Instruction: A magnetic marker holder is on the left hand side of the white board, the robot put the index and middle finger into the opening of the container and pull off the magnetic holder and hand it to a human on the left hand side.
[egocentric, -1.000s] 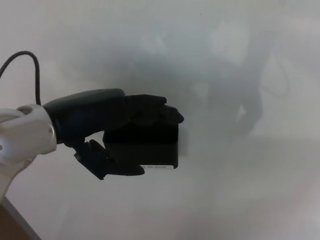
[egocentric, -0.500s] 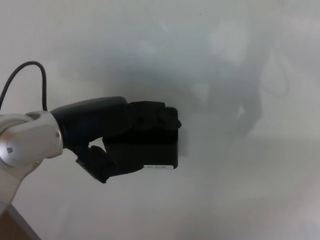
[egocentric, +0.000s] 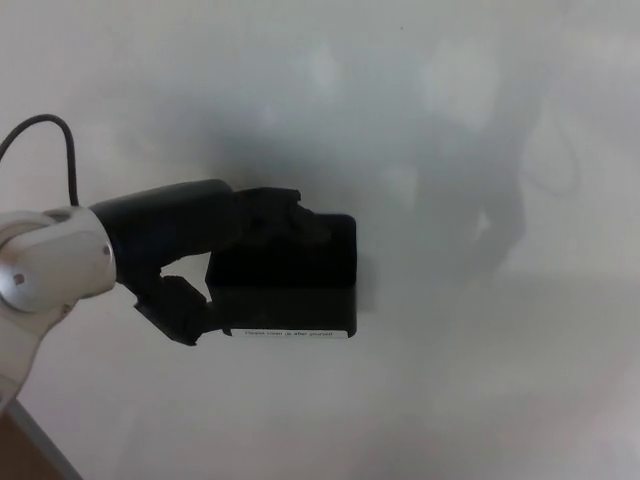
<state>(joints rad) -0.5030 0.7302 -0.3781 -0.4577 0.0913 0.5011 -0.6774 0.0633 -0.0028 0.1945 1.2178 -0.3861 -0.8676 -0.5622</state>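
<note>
A black box-shaped magnetic marker holder (egocentric: 295, 285) sits against the whiteboard (egocentric: 450, 120), with a white label strip along its bottom edge. My left hand (egocentric: 215, 250) comes in from the left. Its two fingers (egocentric: 280, 215) curl over the holder's top edge near the left corner, and the thumb (egocentric: 178, 308) lies under the holder's lower left corner. Whether the fingertips reach inside the opening is hidden. My right hand does not show.
The whiteboard fills nearly the whole picture, with faint grey reflections at the upper right. A black cable (egocentric: 60, 135) loops above my white left forearm (egocentric: 45, 275). A strip of brown surface (egocentric: 15, 455) shows at the bottom left corner.
My left hand's fingers have slid back to the left along the holder's top, so more of the holder's top right shows. The thumb has drawn left and the label strip is fully uncovered.
</note>
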